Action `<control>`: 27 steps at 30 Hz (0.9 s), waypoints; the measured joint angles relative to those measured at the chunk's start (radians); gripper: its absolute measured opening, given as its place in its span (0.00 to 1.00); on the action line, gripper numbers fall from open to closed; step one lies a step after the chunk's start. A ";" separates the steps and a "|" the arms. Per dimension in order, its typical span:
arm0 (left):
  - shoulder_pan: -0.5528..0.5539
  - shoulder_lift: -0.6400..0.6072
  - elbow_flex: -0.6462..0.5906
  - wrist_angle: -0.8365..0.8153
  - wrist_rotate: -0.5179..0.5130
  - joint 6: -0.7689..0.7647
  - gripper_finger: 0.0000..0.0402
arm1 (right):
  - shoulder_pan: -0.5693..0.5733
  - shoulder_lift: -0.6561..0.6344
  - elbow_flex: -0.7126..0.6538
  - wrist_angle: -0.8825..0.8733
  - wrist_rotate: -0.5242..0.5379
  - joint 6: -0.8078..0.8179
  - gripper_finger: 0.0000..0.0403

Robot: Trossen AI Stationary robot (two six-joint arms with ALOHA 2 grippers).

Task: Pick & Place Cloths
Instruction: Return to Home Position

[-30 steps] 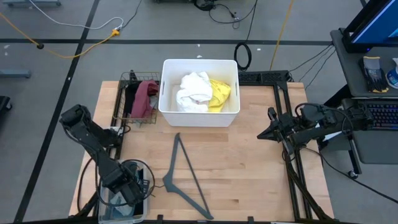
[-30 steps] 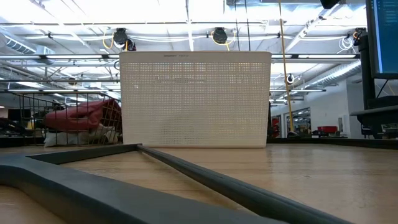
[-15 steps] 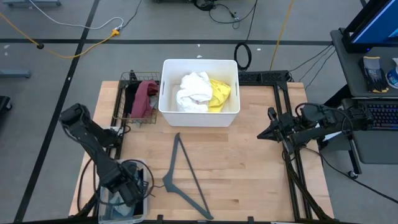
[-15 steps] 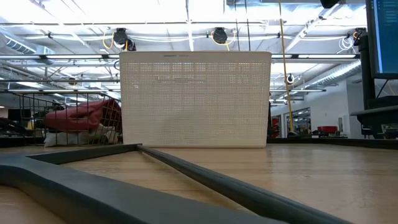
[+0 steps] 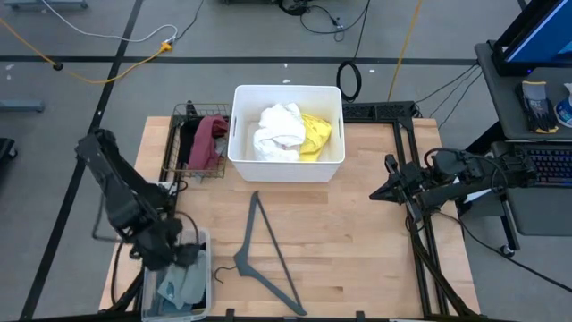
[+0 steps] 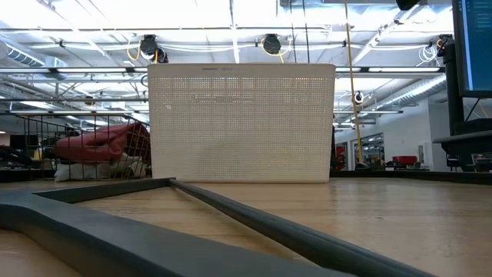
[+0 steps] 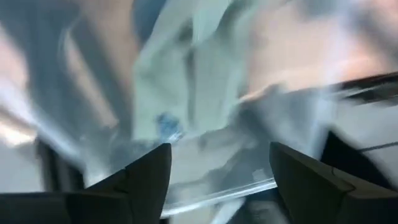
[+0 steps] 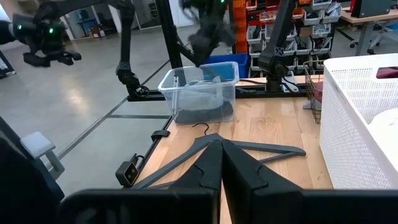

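Left gripper [image 7: 219, 147] hovers over the clear bin [image 8: 183, 87], near left, fingers apart; right gripper [image 8: 221, 143] waits right, fingers together.

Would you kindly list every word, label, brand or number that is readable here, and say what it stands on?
No text can be read.
The white basket, transparent bin, grey hanger and wooden table show no markings.
The blue monitor screen in the high view and the storage bins on the shelves in the right wrist view are too small or blurred to read.
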 joint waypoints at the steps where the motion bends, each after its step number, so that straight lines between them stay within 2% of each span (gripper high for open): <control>1: 0.000 -0.028 0.000 -0.001 -0.064 0.002 0.69 | 0.000 0.000 0.000 -0.001 0.000 0.000 0.00; 4: -0.001 -0.100 0.000 -0.001 -0.307 0.109 0.71 | 0.000 0.000 0.000 -0.002 0.000 -0.011 0.00; 9: 0.002 -0.196 0.000 -0.002 -0.745 0.377 0.71 | 0.000 -0.002 0.000 -0.010 -0.003 -0.030 0.01; 15: 0.002 -0.296 0.000 -0.007 -1.099 0.707 0.71 | 0.001 -0.006 0.000 -0.010 -0.005 -0.031 0.00; 18: 0.002 -0.338 0.000 -0.011 -1.262 0.807 0.71 | 0.001 -0.006 0.000 -0.011 -0.005 -0.031 0.00; 22: 0.002 -0.396 0.000 -0.011 -1.392 0.938 0.71 | 0.001 -0.006 -0.010 0.000 -0.005 -0.031 0.01; 27: 0.002 -0.443 0.000 -0.011 -1.401 1.084 0.71 | 0.001 -0.005 -0.039 0.000 -0.005 -0.029 0.01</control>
